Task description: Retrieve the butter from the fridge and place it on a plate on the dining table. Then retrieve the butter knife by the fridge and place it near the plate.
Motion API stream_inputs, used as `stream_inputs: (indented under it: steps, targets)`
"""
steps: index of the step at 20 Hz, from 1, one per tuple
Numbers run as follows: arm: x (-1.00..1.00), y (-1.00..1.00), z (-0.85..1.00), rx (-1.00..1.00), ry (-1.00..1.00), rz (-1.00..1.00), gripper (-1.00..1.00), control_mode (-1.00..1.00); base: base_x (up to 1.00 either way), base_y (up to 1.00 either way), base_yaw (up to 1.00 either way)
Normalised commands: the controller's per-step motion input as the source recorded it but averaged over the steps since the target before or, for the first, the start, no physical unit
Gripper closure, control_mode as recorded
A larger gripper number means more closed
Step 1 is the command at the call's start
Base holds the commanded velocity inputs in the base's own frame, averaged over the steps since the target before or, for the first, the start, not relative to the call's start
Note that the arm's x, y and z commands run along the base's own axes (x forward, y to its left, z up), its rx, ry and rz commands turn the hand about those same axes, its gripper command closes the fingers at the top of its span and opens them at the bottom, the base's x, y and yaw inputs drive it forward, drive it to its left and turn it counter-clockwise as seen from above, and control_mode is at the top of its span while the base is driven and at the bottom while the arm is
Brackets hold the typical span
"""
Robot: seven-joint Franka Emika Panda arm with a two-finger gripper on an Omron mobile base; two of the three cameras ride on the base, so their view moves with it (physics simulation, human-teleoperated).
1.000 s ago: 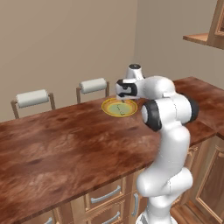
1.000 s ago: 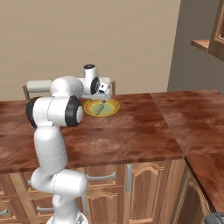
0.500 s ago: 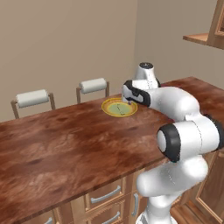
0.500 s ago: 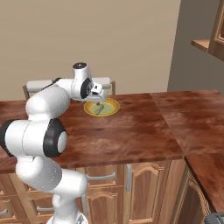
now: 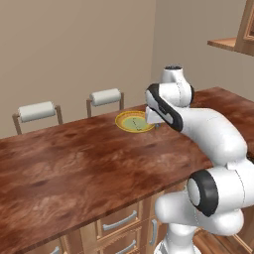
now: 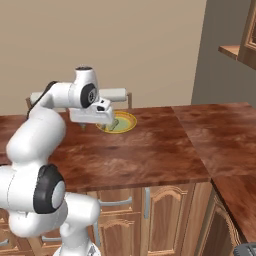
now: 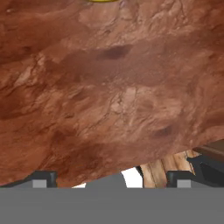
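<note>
While I'm looking down through the hand view, the pincer (image 7: 111, 177) is spread wide with nothing between its tips, hanging over the reddish-brown desk (image 7: 109, 87). From the base cameras I see the plate (image 5: 133, 121) with its yellow rim sitting on the far side of the desk, close to two cushioned stools (image 5: 105, 97), with the arm's hand just beside it. There's something small lying on the plate's pale green middle, but I honestly can't tell whether it's the butter.

Even, soft rendered light, faint shadows, slightly blurry low-resolution pictures, no glare
</note>
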Motion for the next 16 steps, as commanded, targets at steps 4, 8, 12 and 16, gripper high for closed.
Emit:
stream_inputs:
  steps: [4, 8, 12, 16]
  targets:
    - [-1.0, 0.0, -0.41, 0.0, 0.17, 0.0, -1.0, -1.0, 0.0, 0.0, 0.0]
    - [-1.0, 0.0, -0.03, 0.02, -0.06, 0.0, -1.0, -1.0, 0.0, 0.0, 0.0]
    - [-1.0, 0.0, 0.0, 0.02, -0.08, 0.0, -1.0, -1.0, 0.0, 0.0, 0.0]
    - [-0.8, -0.05, -0.12, -0.07, -0.02, 0.0, -1.0, -1.0, 0.0, 0.0, 0.0]
